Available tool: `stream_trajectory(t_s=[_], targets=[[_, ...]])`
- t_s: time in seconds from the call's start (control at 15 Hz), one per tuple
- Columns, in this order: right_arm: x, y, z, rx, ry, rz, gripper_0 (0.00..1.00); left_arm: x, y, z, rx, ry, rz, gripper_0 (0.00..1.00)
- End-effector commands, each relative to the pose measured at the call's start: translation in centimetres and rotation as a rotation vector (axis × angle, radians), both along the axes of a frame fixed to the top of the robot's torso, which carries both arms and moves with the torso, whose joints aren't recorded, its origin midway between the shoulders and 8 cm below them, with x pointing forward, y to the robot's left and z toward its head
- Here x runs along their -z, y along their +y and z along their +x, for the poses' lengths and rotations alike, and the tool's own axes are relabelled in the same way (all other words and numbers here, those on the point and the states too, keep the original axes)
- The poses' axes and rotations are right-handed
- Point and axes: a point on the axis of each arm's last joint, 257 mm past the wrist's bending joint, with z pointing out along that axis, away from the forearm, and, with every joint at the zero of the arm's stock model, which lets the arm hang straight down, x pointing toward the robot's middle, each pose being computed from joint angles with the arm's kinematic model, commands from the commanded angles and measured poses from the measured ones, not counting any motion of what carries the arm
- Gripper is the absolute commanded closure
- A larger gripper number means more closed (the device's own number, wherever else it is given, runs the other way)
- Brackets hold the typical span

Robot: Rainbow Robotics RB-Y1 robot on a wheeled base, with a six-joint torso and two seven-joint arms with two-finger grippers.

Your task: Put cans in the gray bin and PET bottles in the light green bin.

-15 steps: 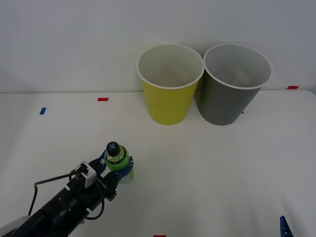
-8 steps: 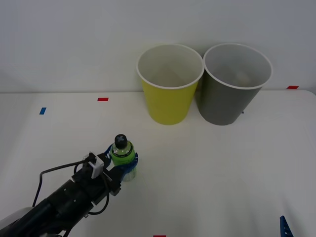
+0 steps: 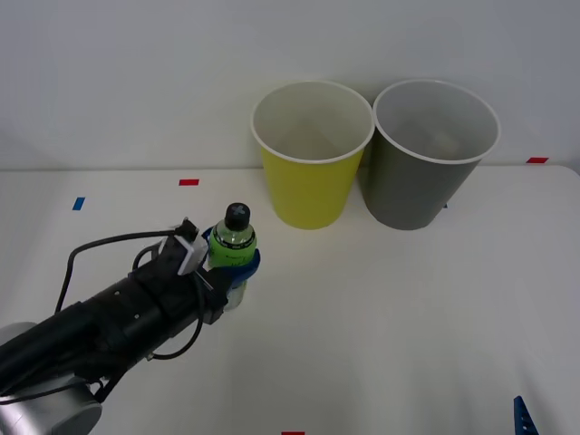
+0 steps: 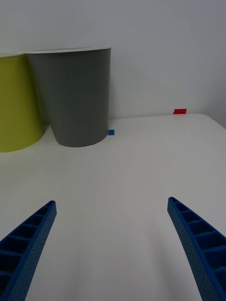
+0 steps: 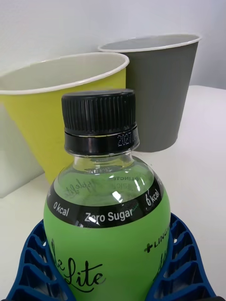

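A small clear PET bottle (image 3: 234, 242) with a green label and black cap stands upright in my left gripper (image 3: 236, 261), which is shut on it and holds it above the table. The bottle (image 5: 107, 221) fills the left wrist view, with the blue fingers (image 5: 181, 263) wrapped round its body. Behind it, to the right, stands the light green bin (image 3: 312, 154), and beside that the gray bin (image 3: 433, 154). At the table's near right corner my right gripper (image 4: 113, 244) hangs open, facing the gray bin (image 4: 77, 94), with nothing between its fingers.
Small red (image 3: 188, 182) and blue (image 3: 78, 203) tape marks dot the white table. A white wall rises right behind the two bins. My left arm's black cable (image 3: 100, 249) loops above the forearm.
My left gripper has lifted the bottle off the table and carried it forward and a little right, toward the light green bin. The right arm has stayed still.
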Motion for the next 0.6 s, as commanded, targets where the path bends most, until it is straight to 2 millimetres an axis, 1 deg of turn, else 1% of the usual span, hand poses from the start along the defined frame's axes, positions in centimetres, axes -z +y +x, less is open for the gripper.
stream_trajectory(t_s=[0.07,0.27,0.4,0.6], targets=[[0.0,0.0,0.0,0.000,0.000,0.000,0.20,-5.2,0.5,-0.2,-0.043,0.006,0.079,1.00],[0.0,0.0,0.0,0.000,0.000,0.000,0.20,-7.7,1.5,-1.0,-0.061,0.022,0.130,1.00],[0.0,0.0,0.0,0.000,0.000,0.000,0.20,-9.6,2.8,-1.3,-0.060,0.007,0.169,1.00],[0.0,0.0,0.0,0.000,0.000,0.000,0.20,-13.6,4.9,-0.4,-0.071,-0.079,0.239,1.00]])
